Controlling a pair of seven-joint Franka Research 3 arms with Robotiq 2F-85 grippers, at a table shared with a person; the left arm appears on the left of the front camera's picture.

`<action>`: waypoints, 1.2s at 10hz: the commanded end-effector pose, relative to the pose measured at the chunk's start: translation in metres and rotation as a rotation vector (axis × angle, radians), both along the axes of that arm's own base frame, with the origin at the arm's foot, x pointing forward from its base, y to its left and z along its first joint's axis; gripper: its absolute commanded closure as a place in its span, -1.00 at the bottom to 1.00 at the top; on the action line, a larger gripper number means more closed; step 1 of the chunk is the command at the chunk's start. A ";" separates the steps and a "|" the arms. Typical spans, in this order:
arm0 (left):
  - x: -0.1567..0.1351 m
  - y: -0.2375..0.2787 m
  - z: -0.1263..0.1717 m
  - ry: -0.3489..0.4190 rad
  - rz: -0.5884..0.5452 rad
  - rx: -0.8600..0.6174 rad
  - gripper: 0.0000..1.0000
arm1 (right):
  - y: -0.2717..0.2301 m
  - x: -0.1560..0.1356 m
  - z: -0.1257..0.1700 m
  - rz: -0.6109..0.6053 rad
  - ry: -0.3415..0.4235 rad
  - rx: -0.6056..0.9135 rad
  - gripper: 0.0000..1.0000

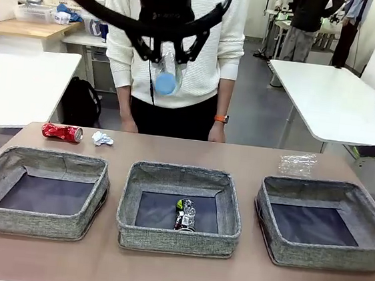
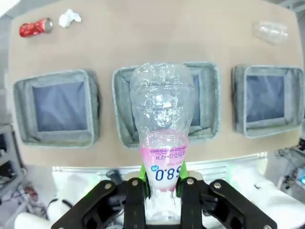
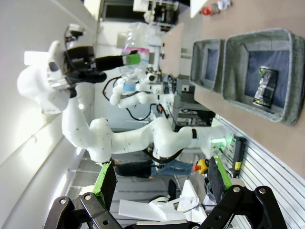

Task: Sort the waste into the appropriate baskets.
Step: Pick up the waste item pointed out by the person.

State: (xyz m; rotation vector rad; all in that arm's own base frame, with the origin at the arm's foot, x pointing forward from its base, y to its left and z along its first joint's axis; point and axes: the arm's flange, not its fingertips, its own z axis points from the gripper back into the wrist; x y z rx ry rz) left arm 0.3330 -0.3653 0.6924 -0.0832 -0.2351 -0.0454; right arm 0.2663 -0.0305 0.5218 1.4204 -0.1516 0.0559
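I'm watching the left gripper (image 2: 162, 180) clamping narrow on the clear plastic bottle (image 2: 162, 109), its green pads (image 2: 144, 179) pressing on the pink label. It is hanging high above the desk (image 1: 173, 273), and in the wrist view the bottle is lining up over the middle basket (image 1: 177, 239).

The right gripper (image 3: 161, 179) is standing wide, gripping nothing.

A dark silver-black can (image 1: 185, 214) is lying in the middle basket near its front wall. The left basket (image 1: 31, 221) and the right basket (image 1: 323, 255) are showing only their dark bottoms.

By the desk's far left corner a red can (image 1: 62, 132) is lying on its side with the white paper wad (image 1: 102, 138) just beside it. A crumpled clear plastic item (image 1: 298, 164) is sitting near the far edge, behind the right basket.

A person in a white sweater (image 1: 204, 41) is standing at the far edge.
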 end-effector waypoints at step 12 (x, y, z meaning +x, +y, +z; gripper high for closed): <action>0.007 -0.013 0.088 -0.074 -0.039 -0.018 0.55 | 0.000 0.000 0.004 0.007 0.008 -0.004 -1.00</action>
